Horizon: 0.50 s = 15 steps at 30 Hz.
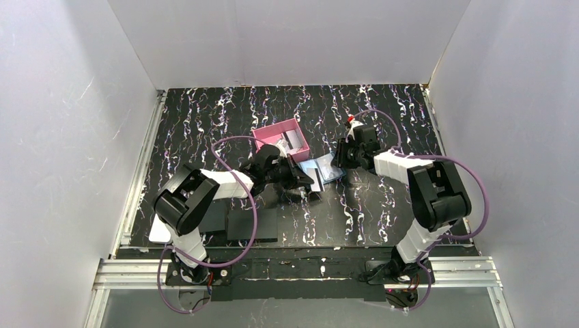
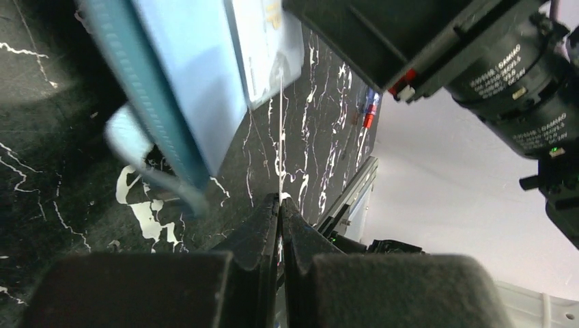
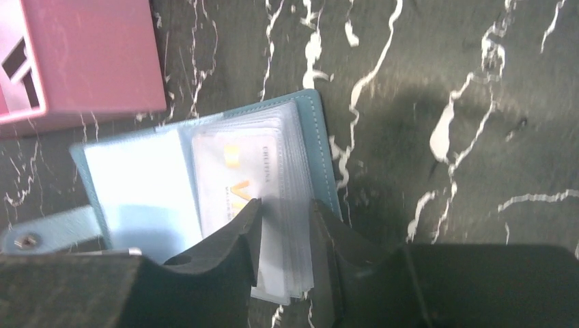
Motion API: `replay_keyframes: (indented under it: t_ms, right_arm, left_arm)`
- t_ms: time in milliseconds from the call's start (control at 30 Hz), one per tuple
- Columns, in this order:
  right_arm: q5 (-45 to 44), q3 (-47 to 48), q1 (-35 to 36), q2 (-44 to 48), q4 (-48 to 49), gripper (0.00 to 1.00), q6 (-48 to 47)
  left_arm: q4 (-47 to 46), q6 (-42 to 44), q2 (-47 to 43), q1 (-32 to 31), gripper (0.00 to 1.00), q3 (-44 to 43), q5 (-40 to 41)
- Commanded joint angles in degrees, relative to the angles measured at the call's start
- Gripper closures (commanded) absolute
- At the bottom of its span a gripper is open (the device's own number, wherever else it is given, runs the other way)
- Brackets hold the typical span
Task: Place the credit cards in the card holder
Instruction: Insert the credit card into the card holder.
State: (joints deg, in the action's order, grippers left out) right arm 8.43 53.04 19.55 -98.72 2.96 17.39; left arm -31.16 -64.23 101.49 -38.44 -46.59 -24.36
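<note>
Pink card holder (image 3: 89, 61) up-left of right hand (image 3: 285, 205), half-open astride blue case (image 3: 136, 191); left hand (image 2: 280, 205) shut.

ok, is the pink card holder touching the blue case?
Apart. The right wrist view shows a strip of dark table between the pink card holder and the blue case.

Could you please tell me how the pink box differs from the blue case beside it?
The pink box is a walled, open-topped tray; the blue case lies opened flat. The box is pink; the case pale blue, with clear sleeves showing a card. Both sit on the black marbled table.
</note>
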Motion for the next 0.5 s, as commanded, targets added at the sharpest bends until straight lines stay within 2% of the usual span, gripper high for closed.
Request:
replay_keyframes:
  t_ms: [0, 233, 467]
  right_arm:
    - [-2.63, -6.08, 0.75, 2.58, -4.87, 0.65, -1.20]
    - [-0.80, -5.83, -0.41, 3.74, -5.61, 0.66, -0.56]
    - [6.13, -3.96, -2.41, -0.09, -6.03, 0.71, -2.65]
  left_arm:
    - [1.59, 2.99, -0.14, 0.43, 1.00, -0.70, 1.00]
    - [1.99, 3.06, 3.45, 1.55, 1.00, -3.17, -0.38]
    - [5.65, 7.50, 6.91, 2.65, 1.00, -8.33, -5.47]
